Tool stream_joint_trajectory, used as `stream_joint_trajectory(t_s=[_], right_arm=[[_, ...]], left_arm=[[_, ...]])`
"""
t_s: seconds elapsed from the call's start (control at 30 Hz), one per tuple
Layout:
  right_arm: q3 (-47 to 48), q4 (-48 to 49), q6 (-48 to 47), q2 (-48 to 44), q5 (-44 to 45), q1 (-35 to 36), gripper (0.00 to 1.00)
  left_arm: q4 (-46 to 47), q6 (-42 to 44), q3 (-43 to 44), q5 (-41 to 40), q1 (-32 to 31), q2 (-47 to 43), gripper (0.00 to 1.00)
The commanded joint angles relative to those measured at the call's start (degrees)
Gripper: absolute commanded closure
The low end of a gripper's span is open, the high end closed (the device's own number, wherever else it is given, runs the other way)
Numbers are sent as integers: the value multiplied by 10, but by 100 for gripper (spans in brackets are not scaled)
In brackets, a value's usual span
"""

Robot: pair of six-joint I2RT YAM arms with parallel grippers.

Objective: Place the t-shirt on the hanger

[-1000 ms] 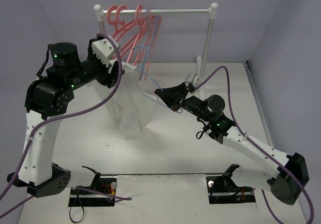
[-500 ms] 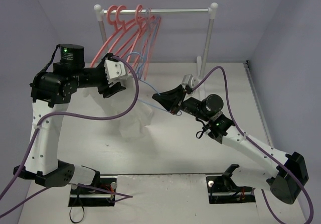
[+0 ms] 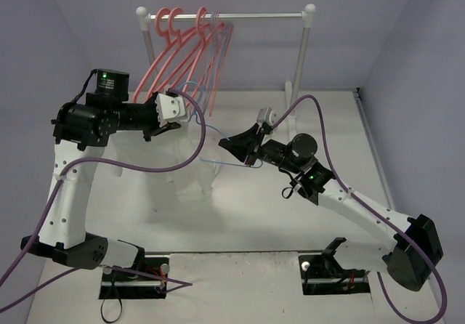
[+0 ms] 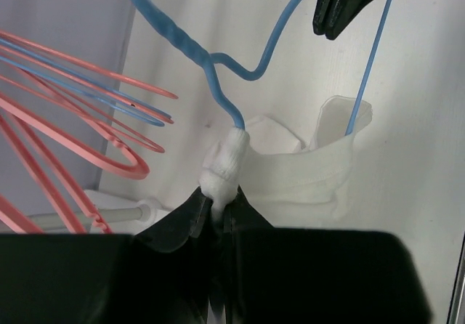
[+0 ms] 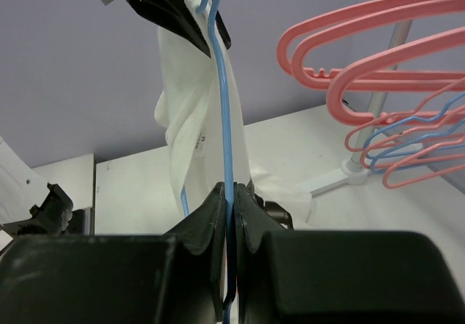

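**Q:** Entry one, overhead view?

**A:** My left gripper [image 3: 176, 115] is raised just in front of the pink hangers [image 3: 174, 51]. Its jaws are pressed together on a bunch of the white t-shirt [image 3: 190, 182], and the cloth hangs from there down toward the table [image 3: 290, 215]. My right gripper [image 3: 227, 144] points left, jaws pinched on the thin light-blue hanger [image 3: 218, 163]. The hanger is in the air between my two grippers, off the clothes rail [image 3: 254, 16].

**Q:** Entry two, left wrist view?

**A:** My left fingers [image 4: 190, 219] are closed with no gap, clamping a twisted wad of t-shirt [image 4: 227, 160]. The wad wraps one end of the hanger wire [image 4: 218, 77]. More fabric is draped behind it, with a second length of blue wire running down into it. The right gripper's black tips show at the upper right, on that wire. Pink and blue hangers are on the left.

**Q:** Entry three, right wrist view?

**A:** My right fingers [image 5: 211, 211] are shut on the blue wire [image 5: 224, 99], which rises straight up between them. The t-shirt [image 5: 190, 128] hangs along the wire on its left. The left gripper holds the top of the cloth. Pink hangers are on the right.
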Motion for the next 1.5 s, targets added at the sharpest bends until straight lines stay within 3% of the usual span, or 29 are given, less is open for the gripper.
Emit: stream_joint_trajectory(t_s=[0.0, 0.07, 0.13, 0.27, 0.3, 0.43, 0.63, 0.73, 0.9, 0.97, 1.13, 1.47], right_arm=[[41, 80, 27, 1, -5, -10, 100], [44, 67, 33, 3, -3, -20, 97], [46, 34, 34, 2, 10, -31, 87], [37, 0, 37, 8, 17, -49, 84], [36, -5, 37, 9, 17, -51, 79], [55, -70, 38, 4, 26, -64, 40], [48, -180, 64, -49, 131, -68, 11], [41, -204, 91, -70, 156, -67, 14], [5, -211, 205, -79, 193, -43, 44], [0, -214, 236, -69, 204, -15, 45], [2, -215, 308, -13, 248, 31, 36], [49, -213, 362, 91, 263, 62, 40]], left_arm=[[10, 0, -11, 39, -1, -37, 100], [10, -3, -25, 36, -1, -48, 100], [32, -16, -64, 13, -1, -73, 100], [106, -57, -151, -4, -1, -135, 100], [115, -66, -161, -6, -1, -144, 100], [154, -96, -202, -42, -2, -180, 100], [221, -139, -281, -134, -1, -227, 100], [250, -162, -308, -146, -2, -241, 100], [275, -198, -331, -167, -7, -245, 100], [286, -207, -329, -174, -10, -243, 100], [304, -237, -322, -199, -15, -239, 100], [311, -245, -315, -208, -35, -237, 100]])
